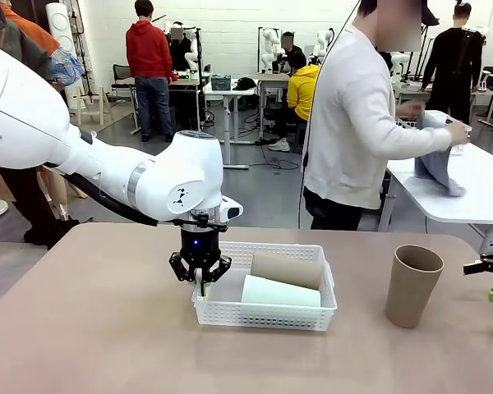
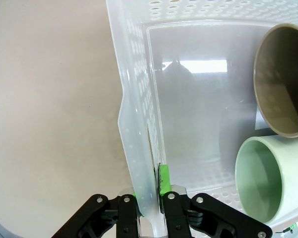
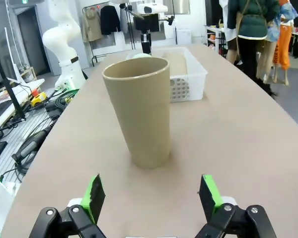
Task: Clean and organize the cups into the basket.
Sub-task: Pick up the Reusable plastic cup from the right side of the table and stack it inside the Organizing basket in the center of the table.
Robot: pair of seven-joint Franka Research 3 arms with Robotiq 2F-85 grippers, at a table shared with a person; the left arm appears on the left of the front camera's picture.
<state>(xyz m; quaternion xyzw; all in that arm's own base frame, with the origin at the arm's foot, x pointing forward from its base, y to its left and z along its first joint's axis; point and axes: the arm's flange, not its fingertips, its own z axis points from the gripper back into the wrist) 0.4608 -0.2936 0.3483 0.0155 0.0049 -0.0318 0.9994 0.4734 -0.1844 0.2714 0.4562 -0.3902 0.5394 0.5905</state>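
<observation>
Bright, even indoor light, soft shadows

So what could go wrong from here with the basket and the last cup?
1. The left gripper clamps the basket by its thin side wall; a pull could tilt it and roll the mint cup and tan cup lying inside.
2. The open right gripper faces the tall upright cup; a glancing finger could tip it.

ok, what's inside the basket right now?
Two cups lie on their sides in the basket: a tan cup and a green cup, side by side. Anything beneath them is covered.
</observation>
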